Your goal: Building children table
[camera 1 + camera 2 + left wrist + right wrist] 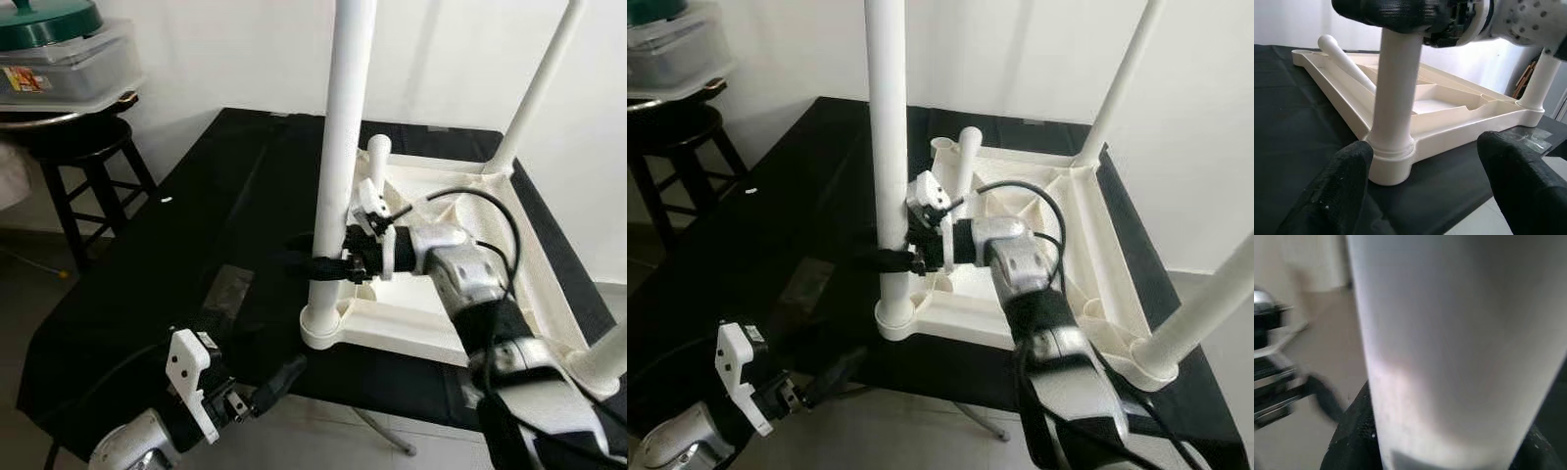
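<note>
A white children's table top (411, 338) lies upside down on a black-covered table (196, 245). Three white legs stand in its corner sockets: the near-left leg (343, 117), a far-right leg (539, 88) and a near-right leg (607, 357). A loose fourth leg (377, 162) lies tilted inside the frame near the far-left corner. My right gripper (323, 264) is shut on the near-left leg a little above its socket (1391, 164). My left gripper (279, 380) hovers low off the table's front edge, open, pointing at that socket with its fingers (1347, 186) spread wide.
A black stool (88, 157) at the far left carries a clear plastic box with a green lid (59, 59). A white wall runs close behind the table. A cable (470, 196) loops over my right arm. Grey floor lies below the front edge.
</note>
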Controlling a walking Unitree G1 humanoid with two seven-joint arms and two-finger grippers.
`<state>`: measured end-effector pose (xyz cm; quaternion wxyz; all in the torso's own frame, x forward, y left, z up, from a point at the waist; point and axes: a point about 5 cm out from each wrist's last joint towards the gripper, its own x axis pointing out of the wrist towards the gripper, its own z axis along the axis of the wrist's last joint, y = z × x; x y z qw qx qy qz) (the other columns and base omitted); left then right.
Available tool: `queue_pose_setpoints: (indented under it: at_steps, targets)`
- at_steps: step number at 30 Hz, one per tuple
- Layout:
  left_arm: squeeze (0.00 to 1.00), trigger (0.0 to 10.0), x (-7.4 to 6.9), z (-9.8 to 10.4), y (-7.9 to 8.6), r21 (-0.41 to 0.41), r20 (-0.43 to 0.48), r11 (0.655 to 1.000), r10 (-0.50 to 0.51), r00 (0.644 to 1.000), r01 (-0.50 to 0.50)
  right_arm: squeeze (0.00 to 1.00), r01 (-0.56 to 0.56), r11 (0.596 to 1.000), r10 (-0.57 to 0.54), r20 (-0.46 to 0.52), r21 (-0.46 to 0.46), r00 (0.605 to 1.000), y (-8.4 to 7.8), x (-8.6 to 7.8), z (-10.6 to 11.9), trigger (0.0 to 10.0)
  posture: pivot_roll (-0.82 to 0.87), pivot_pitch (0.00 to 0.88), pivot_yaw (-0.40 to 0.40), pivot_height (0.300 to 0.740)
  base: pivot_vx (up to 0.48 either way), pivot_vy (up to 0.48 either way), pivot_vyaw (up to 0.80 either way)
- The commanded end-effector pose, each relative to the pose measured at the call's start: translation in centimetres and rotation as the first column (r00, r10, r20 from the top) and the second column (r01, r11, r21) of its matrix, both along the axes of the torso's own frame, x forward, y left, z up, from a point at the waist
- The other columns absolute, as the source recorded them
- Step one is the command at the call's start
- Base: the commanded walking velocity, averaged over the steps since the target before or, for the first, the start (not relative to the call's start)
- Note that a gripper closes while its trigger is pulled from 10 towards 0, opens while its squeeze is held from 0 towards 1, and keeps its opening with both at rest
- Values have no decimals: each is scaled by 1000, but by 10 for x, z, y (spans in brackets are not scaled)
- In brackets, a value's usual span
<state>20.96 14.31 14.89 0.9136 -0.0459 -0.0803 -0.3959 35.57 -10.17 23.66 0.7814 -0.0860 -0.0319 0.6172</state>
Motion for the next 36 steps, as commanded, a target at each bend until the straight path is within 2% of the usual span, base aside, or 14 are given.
queue_pose_setpoints:
  at_steps: [1, 4, 5, 8, 12, 17, 18, 19, 21, 22, 26, 31, 35, 36]
  targets:
    - [0, 10000, -2, -3, -2, 5, -14, 1000, -5, 1000, 5, 0, 239, 968, -240, 2, 81, 971, -9, 0, -1, 0, 7, 133, -79, 740, 0, 0, 0]
    - [0, 10000, -1, -2, -1, 5, -12, 1000, -5, 1000, 5, 0, 493, 859, -501, 24, 139, 865, -7, -5, -11, 0, -3, 131, -80, 740, 0, 0, 0]
    - [0, 10000, 0, -2, 0, 5, -10, 1000, -4, 1000, 4, 0, 669, 726, -674, -31, 161, 738, -1, -28, -34, 0, -6, 130, -69, 740, 0, 0, 0]
    - [0, 10000, 2, -2, 1, 9, -7, 1000, -5, 1000, 5, 0, 780, 610, -778, -84, 139, 623, 12, -66, -61, 0, -9, 127, -49, 740, 0, 0, 0]
    - [0, 10000, 4, -3, 1, 20, -11, 1000, -15, 1000, 15, 0, 784, 613, -780, -82, 103, 621, 12, -65, -73, 0, 5, 114, -53, 740, 0, 0, 0]
    - [0, 10000, 5, -3, 3, 18, -9, 1000, -3, 1000, 4, 0, 742, 666, -738, -81, 72, 670, 23, -67, -75, 0, -9, 116, -47, 740, 0, 0, 0]
    - [0, 10000, 6, -3, 3, 16, -8, 1000, 3, 1000, -2, 0, 720, 691, -715, -85, 66, 694, 27, -68, -75, 6627, -8, 112, -50, 740, 0, 0, 0]
    - [0, 10000, 6, -3, 3, 15, -7, 1000, 5, 1000, -5, 0, 663, 747, -657, -90, 53, 748, 32, -68, -74, 10000, -3, 111, -50, 740, 0, 0, 0]
    - [0, 10000, 7, -3, 3, 16, -6, 1000, 5, 1000, -5, 0, 623, 781, -617, -93, 45, 781, 35, -69, -74, 10000, -3, 111, -50, 740, 0, 0, 0]
    - [0, 10000, 7, -3, 2, 16, -6, 1000, 2, 1000, -2, 1000, 584, 810, -577, -103, 60, 810, 37, -70, -68, 10000, -4, 108, -51, 740, 0, 0, 0]
    - [0, 10000, 8, -3, 2, 16, -6, 1000, -1, 1000, 1, 1000, 520, 849, -513, -90, 92, 854, 36, -67, -53, 10000, 10, 107, -48, 740, 0, 0, 0]
    - [0, 10000, 8, -3, 1, 13, -4, 1000, -2, 1000, 2, 1000, 157, 987, -155, 52, -28, 987, 25, -66, -36, 10000, 21, 110, -52, 740, 0, 0, 0]
    - [0, 10000, 8, -2, 1, 12, -4, 1000, -2, 1000, 2, 1000, 113, 991, -108, 81, -70, 991, 22, -62, -35, 10000, 24, 113, -48, 740, 0, 0, 0]
    - [0, 10000, 7, -2, 1, 11, -4, 1000, -3, 1000, 3, 529, 80, 991, -67, 109, -111, 992, 18, -53, -33, 10000, 30, 116, -48, 740, 0, 0, 0]
